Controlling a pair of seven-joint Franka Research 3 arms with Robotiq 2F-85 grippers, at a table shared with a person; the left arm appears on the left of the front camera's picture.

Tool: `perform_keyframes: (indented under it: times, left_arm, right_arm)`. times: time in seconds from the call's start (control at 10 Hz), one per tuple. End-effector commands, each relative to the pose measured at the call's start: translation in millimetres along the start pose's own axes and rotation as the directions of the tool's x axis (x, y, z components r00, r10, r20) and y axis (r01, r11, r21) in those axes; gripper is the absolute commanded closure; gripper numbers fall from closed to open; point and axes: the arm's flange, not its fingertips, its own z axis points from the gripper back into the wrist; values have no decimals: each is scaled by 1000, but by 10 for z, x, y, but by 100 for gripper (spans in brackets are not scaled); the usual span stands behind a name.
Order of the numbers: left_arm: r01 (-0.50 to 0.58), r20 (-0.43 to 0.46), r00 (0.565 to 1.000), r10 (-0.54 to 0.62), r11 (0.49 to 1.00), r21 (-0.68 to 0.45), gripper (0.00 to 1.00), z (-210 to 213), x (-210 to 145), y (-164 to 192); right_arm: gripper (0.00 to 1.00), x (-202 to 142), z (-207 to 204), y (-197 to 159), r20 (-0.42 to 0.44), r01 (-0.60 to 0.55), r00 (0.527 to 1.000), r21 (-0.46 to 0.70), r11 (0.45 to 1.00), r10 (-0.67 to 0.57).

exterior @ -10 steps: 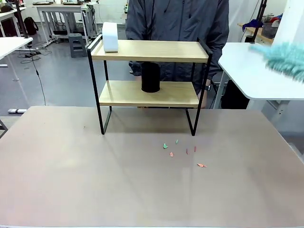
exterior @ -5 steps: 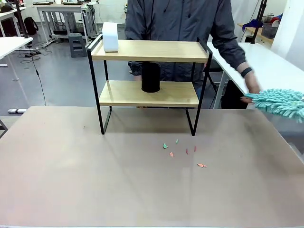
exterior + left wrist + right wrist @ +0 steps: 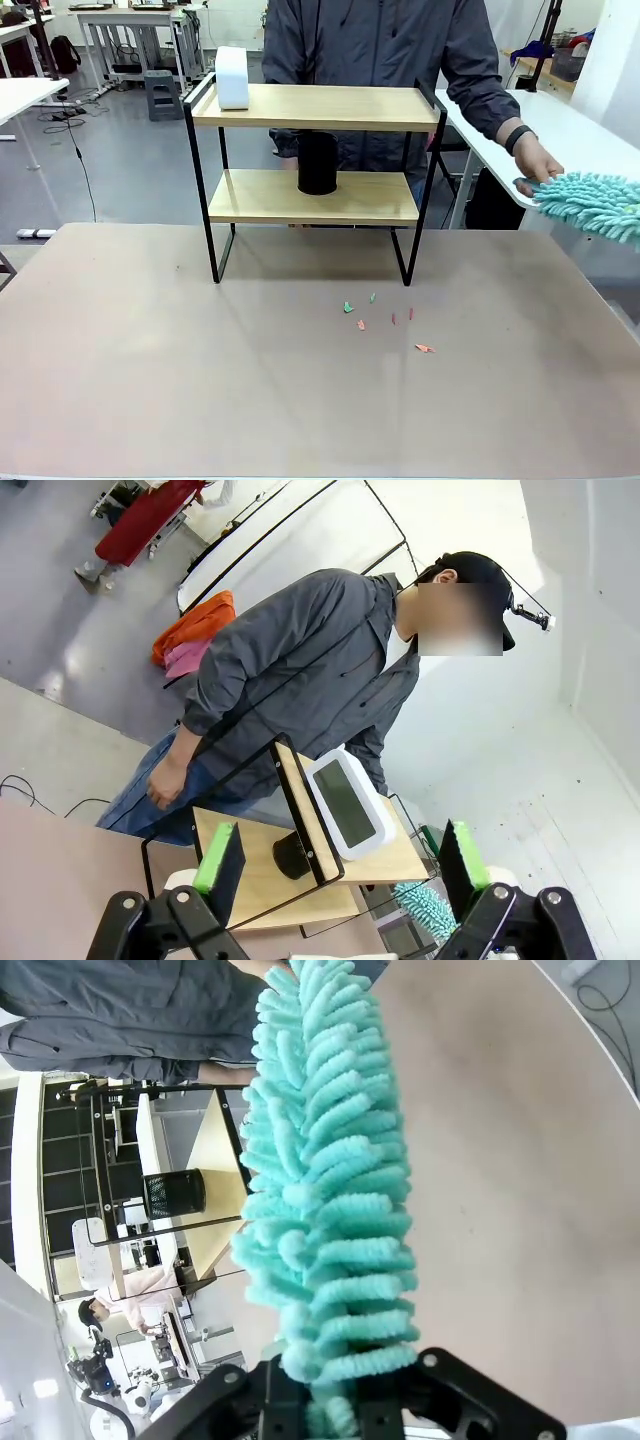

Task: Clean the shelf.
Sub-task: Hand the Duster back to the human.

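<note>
The shelf (image 3: 315,106) stands at the far middle of the table, with two wooden boards in a black frame. A white boxy device (image 3: 232,77) sits on its top board at the left, and a black cylinder (image 3: 317,162) on the lower board. A teal fluffy duster (image 3: 592,205) comes in from the right edge, clear of the shelf. The person's hand (image 3: 536,160) touches its tip. My right gripper (image 3: 330,1405) is shut on the duster (image 3: 320,1180) at its base. My left gripper (image 3: 340,865) is open and held high, facing the shelf (image 3: 300,815) and the person.
Small red and green scraps (image 3: 382,320) lie on the table in front of the shelf's right leg. The person stands right behind the shelf. A white table (image 3: 520,140) stands at the far right, and another (image 3: 25,95) at the far left.
The duster came down from the upper right. The person's hand reached out to its tip and now touches it. The left gripper stayed open.
</note>
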Motion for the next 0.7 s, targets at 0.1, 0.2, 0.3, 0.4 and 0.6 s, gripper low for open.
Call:
perform_keyframes:
  times: [0.1, 0.2, 0.3, 0.4, 0.6]
  left_arm:
    - [1, -8, 1000, -1, 1000, -6, 0, 23, 10, 4]
    - [1, -8, 1000, -1, 1000, -6, 0, 23, 10, 4]
    - [1, -8, 1000, -1, 1000, -6, 0, 23, 10, 4]
    - [1, -8, 1000, -1, 1000, -6, 0, 23, 10, 4]
    - [1, -8, 1000, -1, 1000, -6, 0, 23, 10, 4]
  right_arm:
    - [100, -7, 11, 14, 1, 15, 1000, -6, 1000, -15]
    - [100, -7, 11, 14, 1, 15, 1000, -6, 1000, -15]
    - [76, 0, -6, 0, -2, 0, 1000, 1, 1000, 0]
    - [23, -20, -14, 16, -23, -8, 1000, 1, 1000, 8]
    - [0, -43, -2, 78, -33, -33, 999, 42, 999, 34]
